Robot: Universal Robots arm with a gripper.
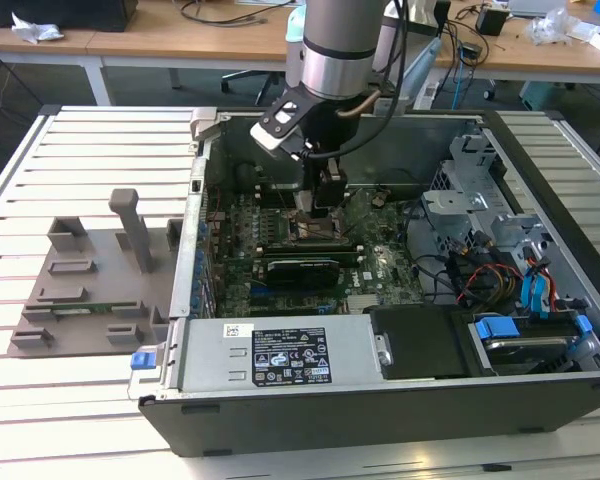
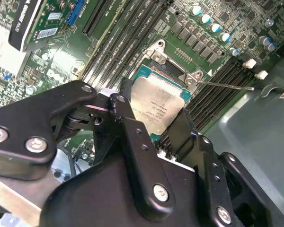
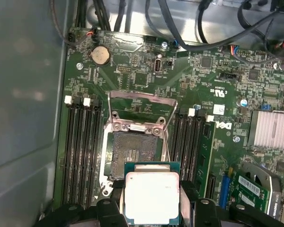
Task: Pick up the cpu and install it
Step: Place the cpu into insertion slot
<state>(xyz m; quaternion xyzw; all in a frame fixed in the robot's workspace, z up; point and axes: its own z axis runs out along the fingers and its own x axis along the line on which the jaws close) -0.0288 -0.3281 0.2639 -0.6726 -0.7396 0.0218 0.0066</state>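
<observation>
The cpu [image 3: 151, 196], a flat square chip with a silvery top and a green rim, is held between the black fingers [image 3: 187, 198] of my gripper [image 3: 151, 201]. It hovers just above the open socket [image 3: 132, 153] on the motherboard, offset toward one side, with the socket's metal frame [image 3: 142, 106] lifted up. In the second wrist view the cpu [image 2: 158, 104] sits tilted over the socket corner [image 2: 156, 52], clamped by my gripper [image 2: 154, 123]. In the exterior view my gripper [image 1: 318, 205] reaches down into the computer case [image 1: 400, 400] over the socket [image 1: 315, 232].
Memory slots [image 3: 83, 142] flank the socket on both sides. An expansion card [image 1: 300, 268] and the power supply [image 1: 280, 355] lie nearer the front of the case, and a drive cage with cables [image 1: 500, 250] is at the exterior view's right. A grey fixture block [image 1: 90, 285] stands outside the case at the exterior view's left.
</observation>
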